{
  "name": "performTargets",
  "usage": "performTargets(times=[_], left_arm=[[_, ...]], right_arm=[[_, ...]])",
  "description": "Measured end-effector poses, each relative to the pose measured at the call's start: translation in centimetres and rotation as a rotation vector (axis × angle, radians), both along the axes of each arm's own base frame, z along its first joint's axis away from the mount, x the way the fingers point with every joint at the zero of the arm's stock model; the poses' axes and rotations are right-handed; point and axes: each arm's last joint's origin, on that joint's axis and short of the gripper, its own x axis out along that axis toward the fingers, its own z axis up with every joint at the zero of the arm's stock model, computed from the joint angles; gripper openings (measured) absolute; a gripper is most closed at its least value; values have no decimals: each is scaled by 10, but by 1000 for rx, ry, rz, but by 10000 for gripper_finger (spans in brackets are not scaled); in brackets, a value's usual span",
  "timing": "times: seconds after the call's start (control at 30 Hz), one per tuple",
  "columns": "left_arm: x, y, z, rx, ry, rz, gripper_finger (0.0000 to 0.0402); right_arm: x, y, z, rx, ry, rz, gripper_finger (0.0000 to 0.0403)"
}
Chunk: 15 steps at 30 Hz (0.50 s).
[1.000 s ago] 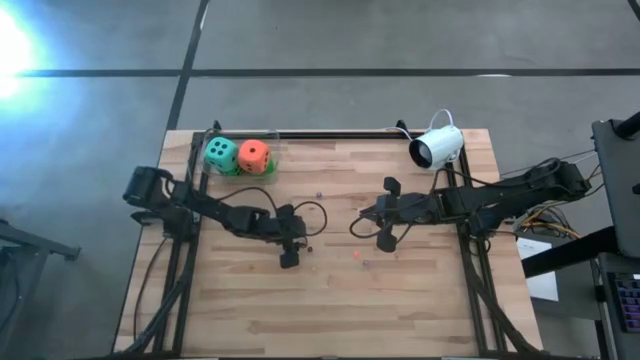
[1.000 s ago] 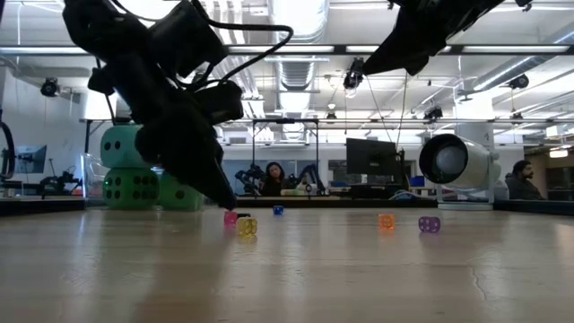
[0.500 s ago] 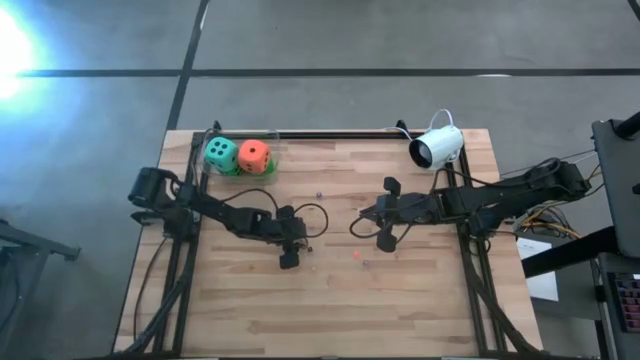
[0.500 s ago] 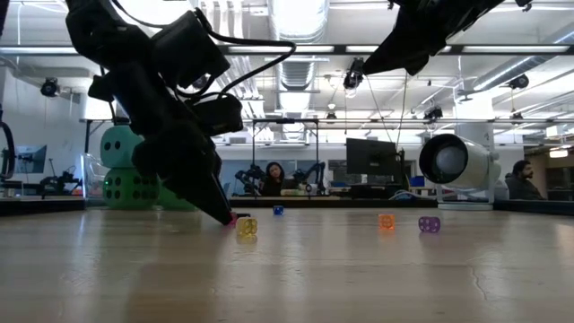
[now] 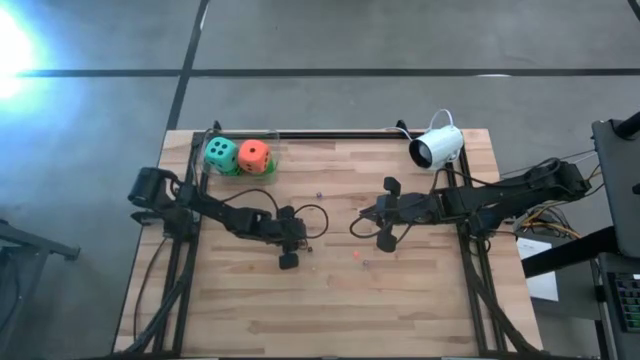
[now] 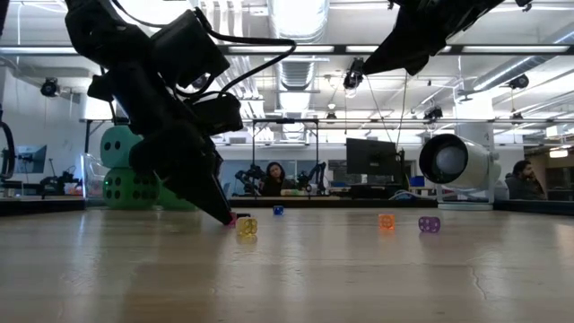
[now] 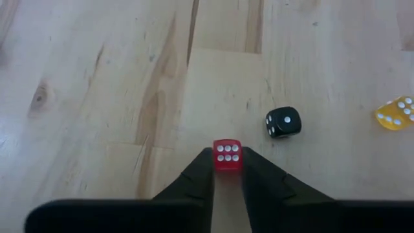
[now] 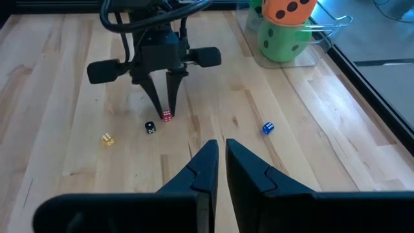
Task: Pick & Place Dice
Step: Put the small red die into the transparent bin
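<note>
Already, the four large soft dice seem settled: the teal die (image 5: 221, 154) and the orange-red die (image 5: 254, 155) sit on top of green ones (image 8: 284, 39) in a clear container (image 5: 272, 166) at the table's (image 5: 400, 300) far left corner, well apart from both arms. The work in hand concerns much smaller dice scattered mid-table. The left gripper (image 5: 289, 260) is down at the wood with its fingers pinched on either side of a small red die (image 7: 227, 155), which has not left the surface, so I judge this grasp just made and the lift and placement yet to do. The right gripper (image 8: 220, 145) waits over the table's right half, fingers drawn nearly together on nothing. From above the small dice are mere specks; the left wrist view shows the red die between the fingertips, a black die (image 7: 283, 122) just beside it and a yellow die (image 7: 394, 112) farther off. The right wrist view adds a blue die (image 8: 267, 128), and the low view an orange one (image 6: 387, 221) and a purple one (image 6: 430, 224), all unpicked.
</note>
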Motion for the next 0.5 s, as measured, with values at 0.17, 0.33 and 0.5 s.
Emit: performTargets(times=[0.17,0.33,0.5], left_arm=[[0,0,0,2,-1,-1,48],[-2,0,13,-3,-34,-2,50],[-11,3,43,8,-94,14,51]], right_arm=[[0,0,0,0,0,0,27],[0,0,0,0,0,0,27],[0,0,0,0,-1,0,27]])
